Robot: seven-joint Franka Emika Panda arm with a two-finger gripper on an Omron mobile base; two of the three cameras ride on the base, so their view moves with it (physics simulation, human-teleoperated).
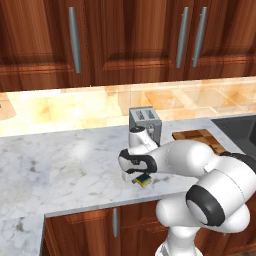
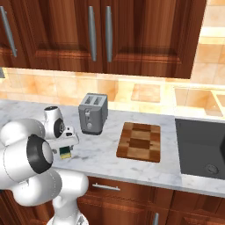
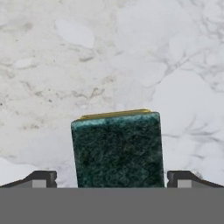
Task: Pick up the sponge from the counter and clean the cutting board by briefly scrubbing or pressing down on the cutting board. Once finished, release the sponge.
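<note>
Wide-spread and holding nothing, the hand (image 3: 112, 178) hangs directly over the sponge (image 3: 117, 148), one dark fingertip (image 3: 41, 178) off each side of it with marble showing in both gaps. Seen from the hand view, the sponge lies between the tips, closer to the right one, green scrub face up, a sliver of yellow foam peeking along its far edge; its long axis appears to run away from the camera, so the tips would close across the narrower width, which I judge a fair line-up for a straight descent. From the left base view, the sponge (image 1: 144, 180) is a small green-and-yellow block on the table (image 1: 65, 165), near the front edge, tucked under the hand (image 1: 134, 176). Farther back stands the grey toaster (image 1: 145, 121). What the right base view adds is the layout beyond: the sponge (image 2: 65, 152) sits low left, the toaster (image 2: 92, 113) behind it, and the cutting board (image 2: 139, 141) well apart to the right, fully visible there, with the dark sink (image 2: 200, 147) past it.
</note>
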